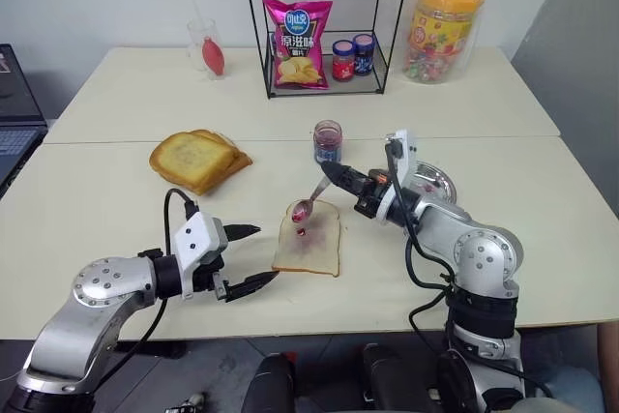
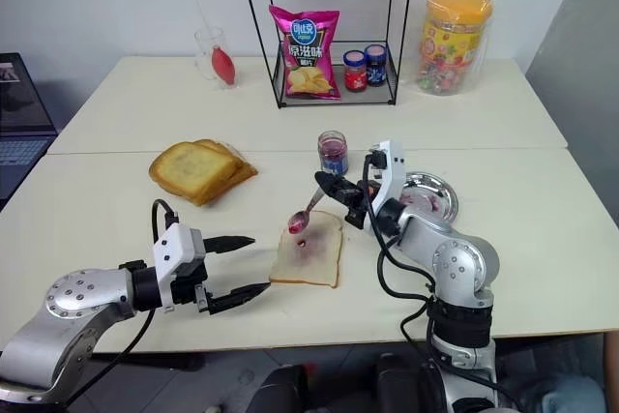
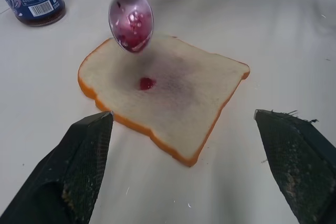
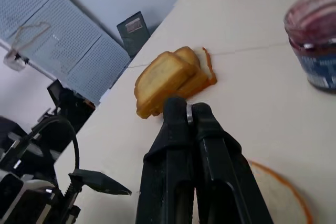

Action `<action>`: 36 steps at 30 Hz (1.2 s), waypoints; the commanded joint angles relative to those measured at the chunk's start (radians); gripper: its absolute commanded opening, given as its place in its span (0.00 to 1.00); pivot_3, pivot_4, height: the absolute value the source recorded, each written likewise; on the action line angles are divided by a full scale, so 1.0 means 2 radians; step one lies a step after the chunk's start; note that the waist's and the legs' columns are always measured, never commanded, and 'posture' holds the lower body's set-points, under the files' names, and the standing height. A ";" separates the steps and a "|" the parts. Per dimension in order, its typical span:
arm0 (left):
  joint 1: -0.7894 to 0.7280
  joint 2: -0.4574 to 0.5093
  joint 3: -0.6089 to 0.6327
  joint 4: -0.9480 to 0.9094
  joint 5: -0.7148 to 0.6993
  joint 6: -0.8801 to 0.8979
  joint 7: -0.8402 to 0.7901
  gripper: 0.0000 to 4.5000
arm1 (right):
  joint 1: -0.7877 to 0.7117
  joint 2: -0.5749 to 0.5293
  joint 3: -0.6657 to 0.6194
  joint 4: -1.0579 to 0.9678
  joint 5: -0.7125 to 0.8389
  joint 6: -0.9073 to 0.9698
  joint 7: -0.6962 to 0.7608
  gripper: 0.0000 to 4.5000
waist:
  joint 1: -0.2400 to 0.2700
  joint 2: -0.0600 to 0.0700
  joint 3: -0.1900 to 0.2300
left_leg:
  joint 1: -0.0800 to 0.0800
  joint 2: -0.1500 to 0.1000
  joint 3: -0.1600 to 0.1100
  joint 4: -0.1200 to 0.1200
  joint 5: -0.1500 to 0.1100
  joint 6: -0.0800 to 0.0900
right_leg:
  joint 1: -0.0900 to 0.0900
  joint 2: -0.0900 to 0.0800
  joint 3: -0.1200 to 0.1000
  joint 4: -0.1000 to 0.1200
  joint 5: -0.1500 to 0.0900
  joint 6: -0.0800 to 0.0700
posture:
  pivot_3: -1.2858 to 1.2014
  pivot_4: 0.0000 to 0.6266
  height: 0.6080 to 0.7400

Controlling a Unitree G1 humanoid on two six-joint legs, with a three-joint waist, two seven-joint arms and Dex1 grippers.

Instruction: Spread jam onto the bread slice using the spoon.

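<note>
The bread slice (image 1: pixel 309 245) lies flat near the table's front, pale with a tan crust, a faint purplish smear and a small red drop of jam (image 3: pixel 147 83) on it. My right gripper (image 1: pixel 334 174) is shut on the handle of the spoon (image 1: pixel 311 198). The spoon's bowl (image 3: pixel 131 22) carries glossy red jam and hangs just above the slice's far corner. The open jam jar (image 1: pixel 328 142) stands behind the bread. My left gripper (image 1: pixel 263 253) rests open just left of the slice, its fingers (image 3: pixel 79 171) wide apart and holding nothing.
A stack of toasted slices (image 1: pixel 198 159) lies to the left. A metal dish (image 1: pixel 431 181) sits behind my right arm. At the back stand a wire rack (image 1: pixel 324 84) with a chips bag (image 1: pixel 297 43) and two small jars (image 1: pixel 353 57), a candy tub (image 1: pixel 443 26) and a glass (image 1: pixel 206 48).
</note>
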 commanded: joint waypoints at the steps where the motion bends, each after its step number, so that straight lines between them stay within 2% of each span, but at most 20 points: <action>1: 0.005 0.007 0.021 -0.002 -0.008 -0.011 -0.009 1.00 | 0.000 0.014 -0.026 0.027 0.022 -0.005 -0.023 0.01 | 0.000 0.000 0.000 | 0.000 0.000 0.000 0.000 0.000 0.000 | 0.000 0.000 0.000 0.000 0.000 0.000 | 0.52 0.24 1.00; 7: 0.006 0.009 0.024 0.000 -0.004 -0.012 -0.015 1.00 | 0.007 0.028 -0.022 0.080 0.011 -0.020 -0.029 0.01 | -0.001 0.000 0.000 | 0.000 0.000 0.000 0.000 0.000 0.000 | 0.000 0.000 0.000 0.000 0.000 0.000 | 0.52 0.24 1.00; 12: 0.007 0.009 0.023 0.002 -0.001 -0.015 -0.017 1.00 | 0.011 0.024 -0.015 0.085 0.011 -0.023 -0.032 0.01 | -0.001 0.000 0.000 | 0.000 0.000 0.000 0.000 0.000 0.000 | 0.000 0.000 0.000 0.000 0.000 0.000 | 0.52 0.24 1.00; 17: 0.004 0.006 0.017 0.008 0.003 -0.021 -0.019 1.00 | 0.020 -0.016 0.009 0.071 -0.002 -0.019 -0.019 0.01 | -0.001 0.000 0.000 | 0.000 0.000 0.000 0.000 0.000 0.000 | 0.000 0.000 0.000 0.000 0.000 0.000 | 0.52 0.24 1.00; 27: 0.005 0.005 0.015 0.012 0.005 -0.028 -0.019 1.00 | 0.006 -0.068 -0.041 0.033 0.065 0.041 -0.039 0.01 | 0.001 0.000 0.000 | 0.000 0.000 0.000 0.000 0.000 0.000 | 0.000 0.000 0.000 0.000 0.000 0.000 | 0.52 0.24 1.00; 32: 0.012 0.004 0.018 0.013 0.006 -0.031 -0.017 1.00 | -0.018 -0.053 -0.084 0.021 0.130 0.072 -0.078 0.01 | 0.000 0.000 0.000 | 0.000 0.000 0.000 0.000 0.000 0.000 | 0.000 0.000 0.000 0.000 0.000 -0.001 | 0.52 0.24 1.00; 36: 0.014 0.004 0.017 0.007 0.005 -0.029 -0.014 1.00 | -0.038 -0.017 -0.078 0.041 0.137 0.056 -0.106 0.01 | -0.003 0.000 0.000 | 0.000 0.000 0.000 -0.001 0.000 0.000 | 0.000 0.000 0.000 0.000 0.000 0.000 | 0.52 0.24 1.00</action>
